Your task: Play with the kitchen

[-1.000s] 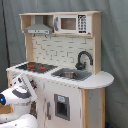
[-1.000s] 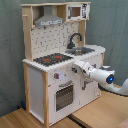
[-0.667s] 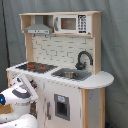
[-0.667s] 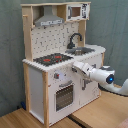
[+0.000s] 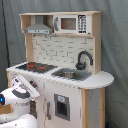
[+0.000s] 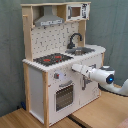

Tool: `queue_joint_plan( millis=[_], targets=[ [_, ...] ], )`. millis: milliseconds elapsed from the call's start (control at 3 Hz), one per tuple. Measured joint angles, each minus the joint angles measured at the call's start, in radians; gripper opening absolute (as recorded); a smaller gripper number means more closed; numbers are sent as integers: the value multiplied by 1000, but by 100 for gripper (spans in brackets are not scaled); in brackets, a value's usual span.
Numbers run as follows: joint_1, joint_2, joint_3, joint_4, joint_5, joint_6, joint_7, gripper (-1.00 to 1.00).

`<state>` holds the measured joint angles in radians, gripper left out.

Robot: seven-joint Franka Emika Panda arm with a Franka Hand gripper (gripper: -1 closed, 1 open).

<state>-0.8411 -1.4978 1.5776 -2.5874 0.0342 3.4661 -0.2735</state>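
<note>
The kitchen (image 6: 55, 70) front is met just ahead of the fingers (image 6: 75, 67); whether they are spread cannot be told

White rounded arm (image 6: 102, 76), blue light

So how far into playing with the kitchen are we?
Nothing looks done yet: the oven door is shut, and hob and sink hold nothing. In hand: the arm reaches at the kitchen front, its tip beside the knob panel above the oven. Whether it touches is unclear. Left: actually working a knob or door.
</note>
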Motion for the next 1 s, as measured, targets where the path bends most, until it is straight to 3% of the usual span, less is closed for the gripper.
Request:
queue_joint_plan(
  millis=[1000],
  targets=[
    [3,0,0,1,0,-12,-370,-100]
  ],
)
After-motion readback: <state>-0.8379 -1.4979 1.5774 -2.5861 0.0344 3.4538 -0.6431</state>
